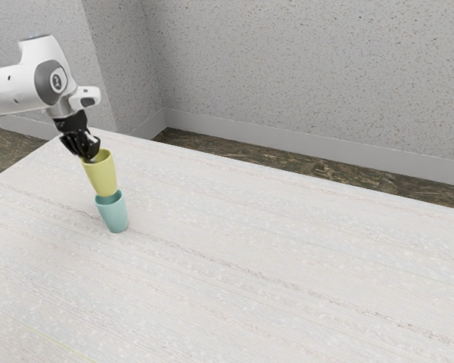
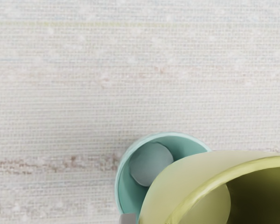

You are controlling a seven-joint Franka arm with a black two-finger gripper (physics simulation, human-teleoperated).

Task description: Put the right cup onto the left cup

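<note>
Fingers (image 1: 91,156) gripping yellow cup (image 1: 101,177) by rim | its base at mouth of teal cup (image 1: 114,215) below | centring unclear

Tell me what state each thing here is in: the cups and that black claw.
Yellow cup: held, mouth up, over the teal cup, not nested down in it.
Teal cup: upright on the table, mouth open, its visible inside empty.
Gripper: shut on the yellow cup at its rim.

Speckled grey walls (image 1: 310,68) meet a mottled brown floor (image 1: 272,160).
</note>
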